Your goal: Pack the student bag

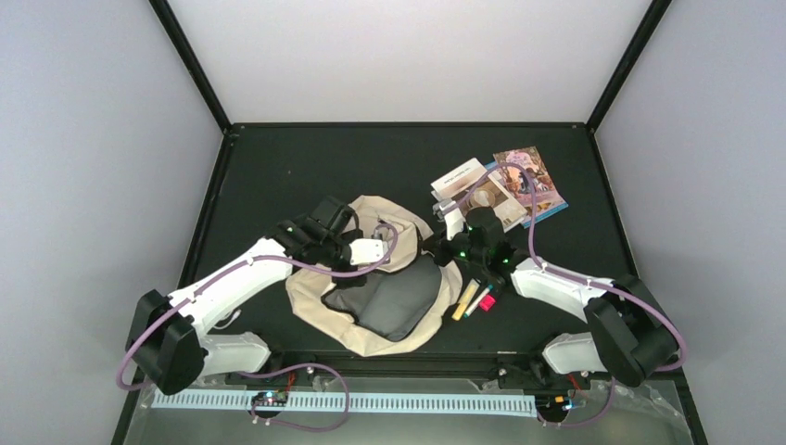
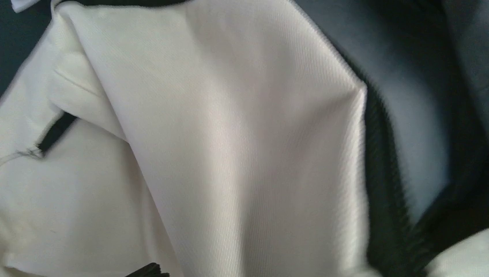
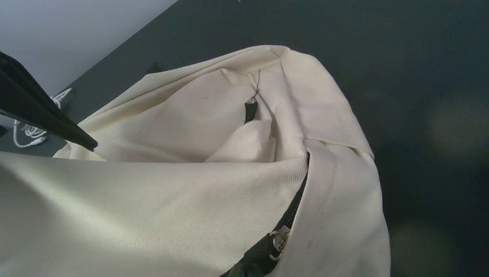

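The left gripper (image 1: 371, 250) hovers over the far rim of the student bag (image 1: 310, 301). Its jaws are spread, though its own camera sees only cream fabric and grey lining. The right gripper (image 1: 436, 243) is pressed together, pinching the bag's right rim. The bag lies mid-table (image 1: 278, 167) between the arms, mouth up. To do this step well, the right should hold the rim taut and high while the left lifts clear without dragging cloth. One bag; three markers (image 1: 475, 298) just beside it; booklets (image 1: 524, 181) beyond, probably two.
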